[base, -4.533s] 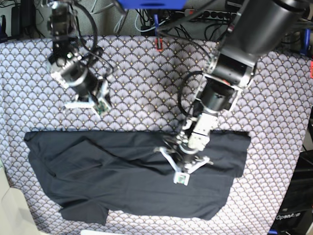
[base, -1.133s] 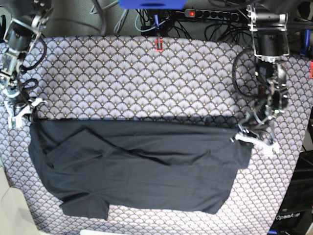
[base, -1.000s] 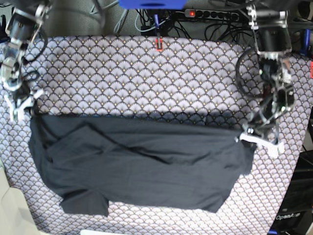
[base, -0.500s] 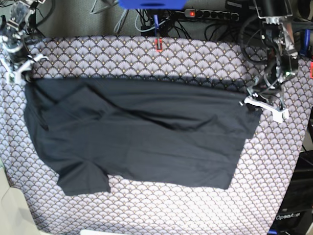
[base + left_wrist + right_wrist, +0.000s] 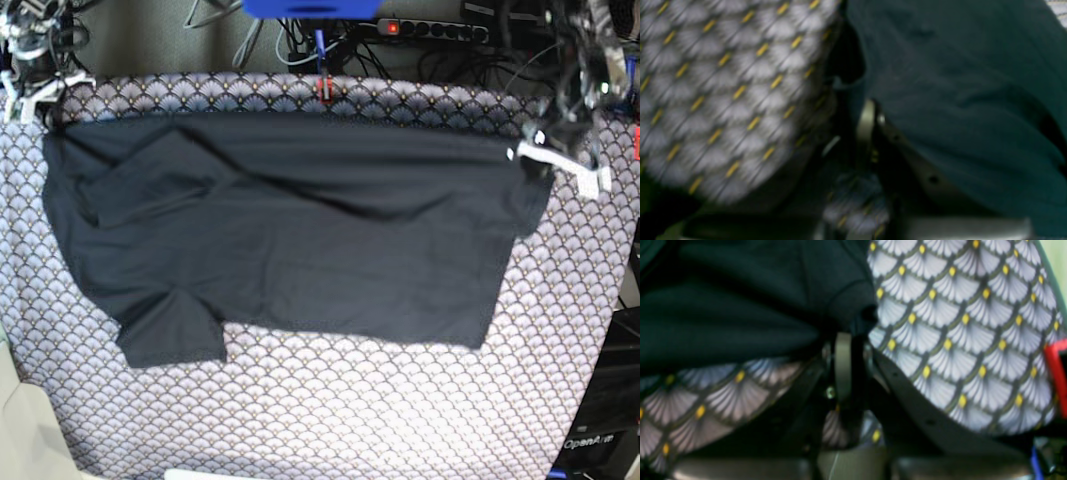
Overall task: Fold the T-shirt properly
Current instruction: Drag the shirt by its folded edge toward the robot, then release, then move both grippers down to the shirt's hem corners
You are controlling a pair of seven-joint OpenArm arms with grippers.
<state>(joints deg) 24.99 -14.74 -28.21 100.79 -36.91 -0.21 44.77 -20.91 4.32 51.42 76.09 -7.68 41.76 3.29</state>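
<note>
Large plain black cloth T-shirt (image 5: 280, 230) spread across purple-grey fan-patterned tabletop cloth (image 5: 330, 410). Far corners pinched: left pincer (image 5: 535, 150) clamped at right, right pincer (image 5: 45, 100) clamped at left.

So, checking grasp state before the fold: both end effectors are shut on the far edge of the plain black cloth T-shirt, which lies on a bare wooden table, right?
Not quite. The plain black cloth T-shirt lies on a purple-grey fan-patterned tablecloth, not bare wood, as the base view shows. The rest holds: left end effector and right end effector are shut on its far edge.
</note>
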